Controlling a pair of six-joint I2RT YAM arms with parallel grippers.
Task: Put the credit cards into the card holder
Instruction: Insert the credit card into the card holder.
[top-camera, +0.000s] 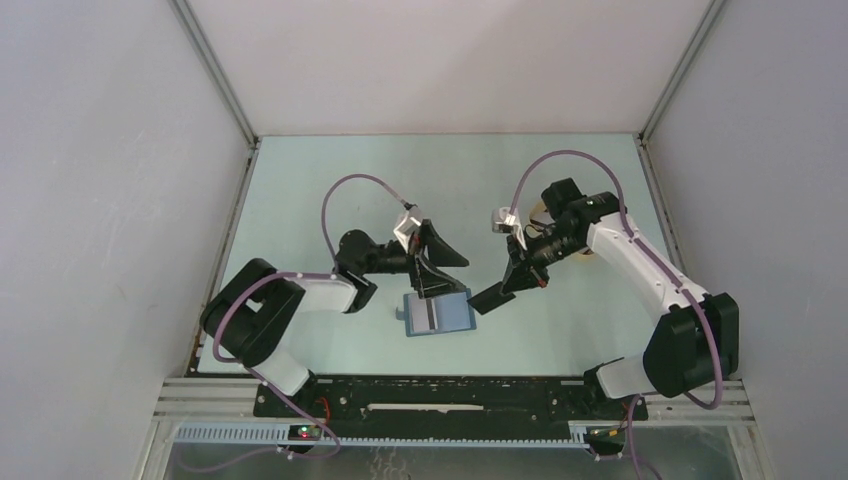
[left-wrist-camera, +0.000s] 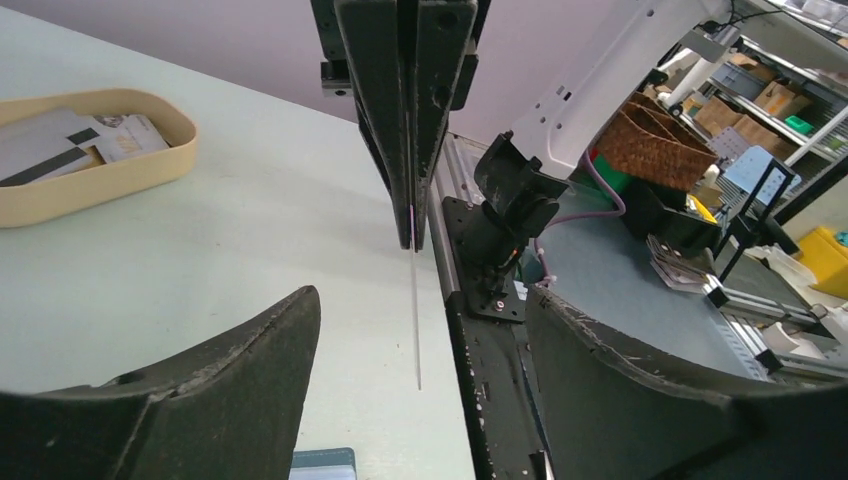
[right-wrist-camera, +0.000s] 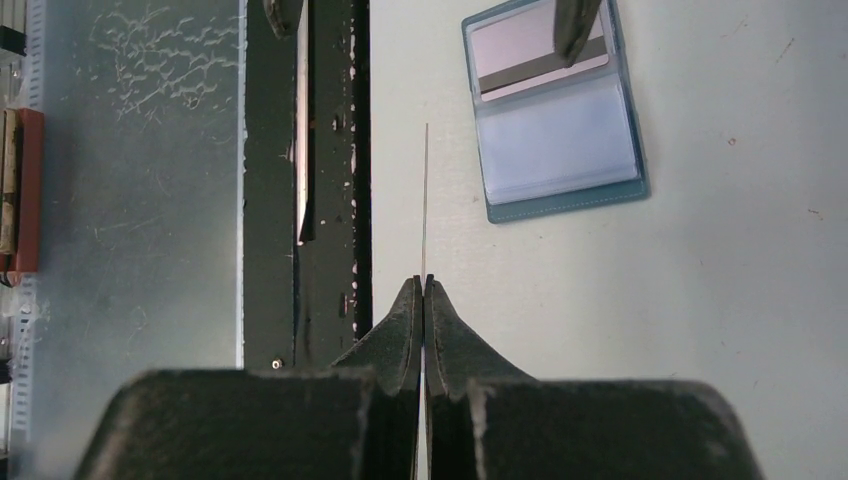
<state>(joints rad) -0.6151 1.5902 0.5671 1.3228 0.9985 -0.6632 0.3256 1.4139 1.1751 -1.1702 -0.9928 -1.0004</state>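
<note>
The blue card holder (right-wrist-camera: 560, 195) lies open on the table, with a grey credit card with a dark stripe (right-wrist-camera: 520, 55) on its upper half. My right gripper (right-wrist-camera: 424, 282) is shut on another thin card (right-wrist-camera: 426, 190), seen edge-on and pointing towards the near rail, right of the holder. In the left wrist view that card (left-wrist-camera: 416, 330) hangs below the right gripper's shut fingers (left-wrist-camera: 440, 110). My left gripper (left-wrist-camera: 420, 296) stands open high above the table, with the held card just beyond its two fingertips, touching neither. One left fingertip (right-wrist-camera: 578, 25) hovers over the striped card.
A beige oval tray (left-wrist-camera: 120, 185) with more cards (left-wrist-camera: 60, 145) sits farther back on the table, partly behind the right arm in the top view. The black base rail (right-wrist-camera: 330, 150) runs along the table's near edge, close to the held card.
</note>
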